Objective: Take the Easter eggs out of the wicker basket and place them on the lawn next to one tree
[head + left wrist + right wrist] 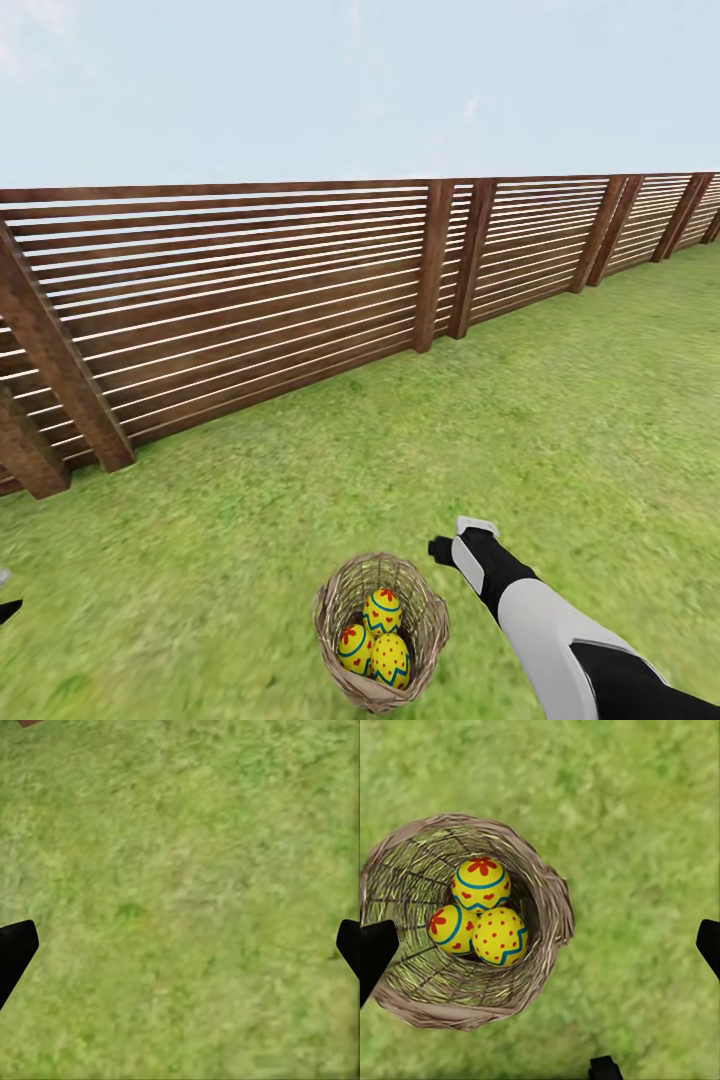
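The right end effector (pixel 540 952) is spread wide: in the right wrist view its two black fingertips (pixel 375 952) sit at opposite edges of the picture with nothing between them but grass and basket. It holds nothing and touches nothing. It hangs above the ground, looking straight down, with the tan, round woven wicker basket (pixel 551 907) below it and off toward one fingertip rather than centred in the gap. In the head view the white-and-black right arm (pixel 540 610) reaches forward just beside the basket (pixel 425 620), its wrist apart from the rim.

Inside the basket lie the three small yellow Easter eggs (pixel 480 911), painted with blue zigzag lines and red marks. They are bunched together at the bottom, touching one another: one with a red flower shape on top (pixel 481 881), one with red hearts (pixel 451 928), one with red dots (pixel 499 936). The head view shows the same cluster (pixel 375 635).

The left end effector (pixel 180 952) is likewise wide apart and empty, its dark fingertips (pixel 15 952) at the picture's edges over bare, mottled green lawn (pixel 180 870).

The basket stands upright on the lawn (pixel 560 420). Well beyond it, a brown slatted wooden fence (pixel 250 300) with slanted posts runs across the grass under a pale sky.
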Robot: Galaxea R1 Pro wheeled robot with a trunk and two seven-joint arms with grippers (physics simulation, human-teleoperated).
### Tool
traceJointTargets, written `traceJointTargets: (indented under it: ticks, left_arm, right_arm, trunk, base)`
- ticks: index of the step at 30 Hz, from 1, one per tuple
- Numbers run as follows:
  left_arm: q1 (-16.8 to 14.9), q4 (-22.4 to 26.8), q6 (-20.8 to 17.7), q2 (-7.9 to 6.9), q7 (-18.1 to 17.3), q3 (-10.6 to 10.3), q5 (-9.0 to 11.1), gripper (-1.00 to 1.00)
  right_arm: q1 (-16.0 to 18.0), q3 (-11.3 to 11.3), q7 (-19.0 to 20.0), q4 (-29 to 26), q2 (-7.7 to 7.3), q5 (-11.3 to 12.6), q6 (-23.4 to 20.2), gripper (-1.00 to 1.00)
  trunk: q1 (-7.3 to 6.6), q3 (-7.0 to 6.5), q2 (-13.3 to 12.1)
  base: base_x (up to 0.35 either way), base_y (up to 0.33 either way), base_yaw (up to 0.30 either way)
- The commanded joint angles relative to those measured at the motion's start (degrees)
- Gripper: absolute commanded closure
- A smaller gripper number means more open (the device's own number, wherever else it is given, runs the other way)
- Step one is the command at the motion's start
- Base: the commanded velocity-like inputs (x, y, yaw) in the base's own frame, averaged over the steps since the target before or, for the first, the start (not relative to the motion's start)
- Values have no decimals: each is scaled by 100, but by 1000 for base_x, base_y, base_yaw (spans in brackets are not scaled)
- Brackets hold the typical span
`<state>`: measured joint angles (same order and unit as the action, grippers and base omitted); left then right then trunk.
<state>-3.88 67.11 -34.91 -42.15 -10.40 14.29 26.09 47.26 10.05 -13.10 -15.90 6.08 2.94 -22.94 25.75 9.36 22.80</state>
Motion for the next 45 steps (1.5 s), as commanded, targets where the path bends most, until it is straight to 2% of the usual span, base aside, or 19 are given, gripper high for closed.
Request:
traceJointTargets:
  ticks: [1,11,19,26,42,45]
  left_arm:
    - [18,20,-47,3,-19,23,16,-100]
    - [99,21,-25,18,-6,70,11,-100]
    - [104,14,153,29,-12,77,29,-100]
    - [-26,34,-6,-182,-3,31,45,-100]
    - [-26,34,-6,-182,-3,31,45,-100]
    - [-19,46,-38,-111,-18,11,31,-100]
  right_arm:
    - [3,8,2,-13,4,31,-26,-100]
    - [0,3,289,-72,-4,25,23,-100]
    - [-9,-3,454,-270,-7,23,57,-100]
    - [-50,43,422,-161,-45,55,167,-100]
    - [-50,43,422,-161,-45,55,167,-100]
    - [-81,45,425,-226,-80,57,172,-100]
  trunk:
    - [4,12,12]
    - [4,12,12]
    - [179,156,333]
    - [179,155,332]
    - [179,155,332]
    - [245,209,452]
  base:
    - [0,0,0]
    - [0,0,0]
    - [0,0,0]
    - [0,0,0]
    - [0,0,0]
    - [0,0,0]
